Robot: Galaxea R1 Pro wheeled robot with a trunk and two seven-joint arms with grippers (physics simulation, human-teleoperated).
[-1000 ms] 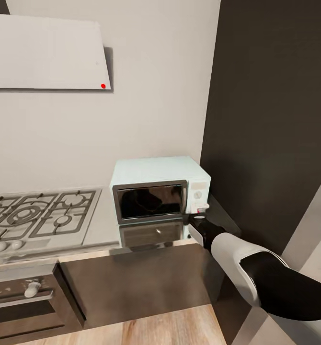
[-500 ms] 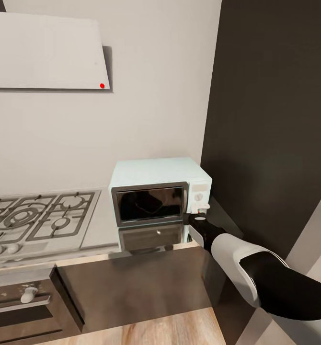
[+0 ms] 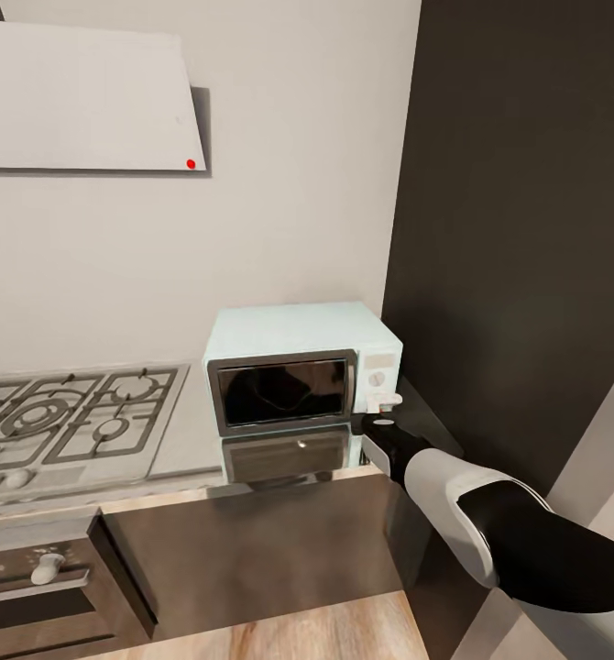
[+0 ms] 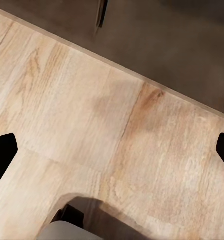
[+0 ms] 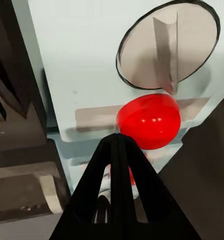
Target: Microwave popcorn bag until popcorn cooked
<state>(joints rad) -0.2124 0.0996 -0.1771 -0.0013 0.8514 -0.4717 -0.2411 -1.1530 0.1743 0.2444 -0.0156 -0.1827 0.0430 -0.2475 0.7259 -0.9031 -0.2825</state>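
**A:** Where is the R gripper now, and is it spread or not?

**B:** I have the right gripper (image 5: 117,142) just at the microwave (image 3: 293,371) control panel. In the right wrist view the two fingers are pressed together into one point, nothing between them, and the tip is touching or almost touching the red light dot (image 5: 149,120) under the round knob (image 5: 164,47). I cannot tell if there is real contact. In the head view the right forearm reaches to the lower right corner of the microwave front.

**A:** So how do you do the step well?

**B:** I think the step is to press the start dot. I would push straight along the finger axis, slow, w/o sliding sideways to the knob. The box is light-looking, so a hard push may shove it back on the steel worktop (image 3: 197,431).

**A:** Left side?

**B:** The left gripper (image 4: 112,150) hangs over the wooden floor (image 4: 91,125), fingertips wide apart, empty.

**A:** Which way does the microwave point?

**B:** Its door (image 3: 281,391) faces me, looks closed. The long axis runs left-right along the wall, beside the gas hob (image 3: 69,422).

**A:** And the popcorn bag?

**B:** The glass is dark, so I cannot tell if it is inside. I would confirm that before heating.
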